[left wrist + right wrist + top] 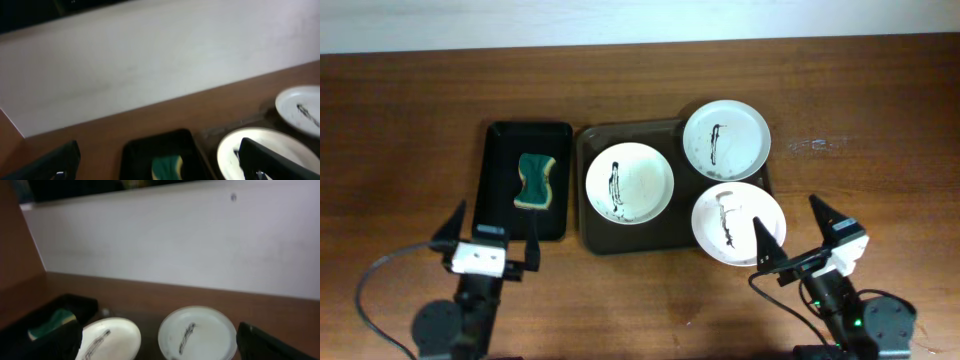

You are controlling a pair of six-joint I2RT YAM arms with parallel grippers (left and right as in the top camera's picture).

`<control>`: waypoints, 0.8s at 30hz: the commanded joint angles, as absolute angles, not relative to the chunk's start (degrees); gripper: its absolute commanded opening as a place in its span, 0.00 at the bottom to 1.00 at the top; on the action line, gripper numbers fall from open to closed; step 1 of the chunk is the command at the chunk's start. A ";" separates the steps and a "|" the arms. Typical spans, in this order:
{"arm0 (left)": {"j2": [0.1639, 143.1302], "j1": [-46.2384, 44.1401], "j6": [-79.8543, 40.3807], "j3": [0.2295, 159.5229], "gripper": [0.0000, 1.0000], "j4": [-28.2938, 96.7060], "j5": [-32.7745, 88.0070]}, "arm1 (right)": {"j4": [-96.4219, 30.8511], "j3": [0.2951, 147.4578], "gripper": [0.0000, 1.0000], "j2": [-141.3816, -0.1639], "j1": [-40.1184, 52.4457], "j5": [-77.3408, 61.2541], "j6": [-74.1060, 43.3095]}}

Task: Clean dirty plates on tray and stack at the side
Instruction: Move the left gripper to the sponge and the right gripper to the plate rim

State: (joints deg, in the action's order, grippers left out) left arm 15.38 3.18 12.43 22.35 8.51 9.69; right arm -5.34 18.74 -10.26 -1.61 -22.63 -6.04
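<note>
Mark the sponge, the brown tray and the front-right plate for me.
Sponge (535, 182): overhead view, middle of its green top.
Tray (599, 238): overhead view, bare floor at its near-left corner.
Front-right plate (708, 225): overhead view, white face left of the smear.

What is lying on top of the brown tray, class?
Three white plates with dark streaks: a left plate, a far plate and a near plate. They cover much of the tray, so anything beneath them cannot be seen.
</note>
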 commanded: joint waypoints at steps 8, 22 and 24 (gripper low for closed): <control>64.45 3.05 12.05 72.31 1.00 46.17 11.42 | -39.05 66.32 0.99 -57.10 -1.10 -29.82 -6.20; 97.43 3.05 1.72 93.14 0.99 64.73 10.63 | -42.19 86.06 0.46 -110.65 20.38 -17.87 -17.04; 98.26 3.05 -4.47 93.14 1.00 63.11 3.01 | -40.03 86.06 0.44 -114.02 22.24 -11.68 -21.23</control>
